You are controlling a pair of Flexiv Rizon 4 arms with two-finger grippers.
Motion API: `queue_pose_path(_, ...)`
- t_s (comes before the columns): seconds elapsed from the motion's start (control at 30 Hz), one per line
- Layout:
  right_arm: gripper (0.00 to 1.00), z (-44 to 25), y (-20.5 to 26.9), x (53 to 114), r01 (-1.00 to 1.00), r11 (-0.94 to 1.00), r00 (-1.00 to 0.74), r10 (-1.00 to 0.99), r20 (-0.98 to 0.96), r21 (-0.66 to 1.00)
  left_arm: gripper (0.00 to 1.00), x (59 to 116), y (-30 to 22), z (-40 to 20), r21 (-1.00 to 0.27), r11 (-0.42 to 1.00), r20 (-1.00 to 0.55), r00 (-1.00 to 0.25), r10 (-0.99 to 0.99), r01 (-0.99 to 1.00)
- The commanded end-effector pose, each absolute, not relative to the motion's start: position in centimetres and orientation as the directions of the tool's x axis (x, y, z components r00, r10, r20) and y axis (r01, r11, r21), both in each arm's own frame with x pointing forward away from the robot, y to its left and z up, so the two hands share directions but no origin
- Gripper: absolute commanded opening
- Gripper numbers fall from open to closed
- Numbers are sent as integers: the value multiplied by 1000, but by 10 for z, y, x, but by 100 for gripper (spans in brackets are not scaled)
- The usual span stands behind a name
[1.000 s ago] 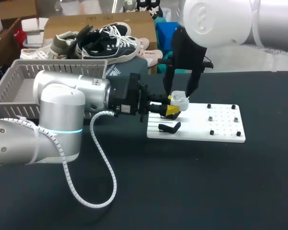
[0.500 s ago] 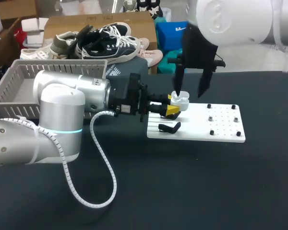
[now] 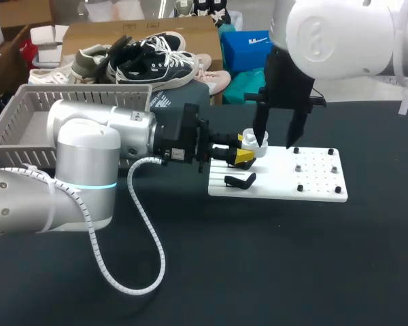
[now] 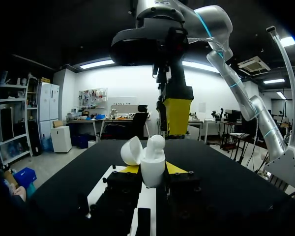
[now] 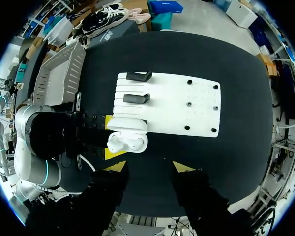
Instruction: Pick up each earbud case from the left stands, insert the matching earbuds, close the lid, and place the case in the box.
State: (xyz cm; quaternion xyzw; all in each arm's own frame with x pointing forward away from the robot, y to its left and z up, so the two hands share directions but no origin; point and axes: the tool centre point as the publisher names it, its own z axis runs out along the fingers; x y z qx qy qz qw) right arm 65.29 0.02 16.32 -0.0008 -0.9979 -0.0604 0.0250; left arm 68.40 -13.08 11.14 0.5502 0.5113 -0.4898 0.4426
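Observation:
My left gripper (image 3: 245, 155) is shut on a white earbud case (image 3: 256, 144) and holds it level over the left end of the white board (image 3: 306, 178). In the left wrist view the case (image 4: 152, 172) sits between the yellow tips with its lid (image 4: 131, 150) swung open, and a white earbud (image 4: 156, 144) stands up out of it. My right gripper (image 3: 276, 139) hangs open just above and to the right of the case, fingers pointing down. From the right wrist view the open case (image 5: 128, 141) lies ahead of my right gripper (image 5: 150, 167), which holds nothing.
Two black stands (image 5: 137, 76) (image 5: 136, 98) sit at the board's left end, both of them seen from the head view (image 3: 239, 180). Several small dark pegs (image 3: 298, 167) dot its right half. A grey slatted basket (image 3: 27, 122) stands at the back left, behind my left arm.
My right gripper has shifted to the right, from straddling the case to beside it. My left gripper and the case have stayed still.

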Motion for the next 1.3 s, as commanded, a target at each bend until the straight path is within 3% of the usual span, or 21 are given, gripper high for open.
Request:
queue_pose_path(0.03,52,160,1,656,8,992,-998,1,56,122,0,685,-131,111,-14,-87,-992,-2,129,996)
queue_pose_path(0.6,52,156,7,661,14,990,-998,5,62,138,0,685,-131,111,-14,-87,-992,-2,129,996)
queue_pose_path(0.87,76,156,11,662,13,990,-998,4,62,144,0,685,-131,111,-14,-87,-992,-2,129,996)
queue_pose_path(1.07,82,170,4,665,32,987,-999,28,26,161,0,685,-131,111,-14,-87,-992,-2,129,996)
queue_pose_path(1.17,100,175,0,674,66,983,-998,66,2,171,0,685,-131,111,-14,-87,-992,-2,129,996)
queue_pose_path(1.3,100,177,-6,690,127,973,-989,139,-52,193,0,685,-131,111,-14,-87,-992,-2,129,996)
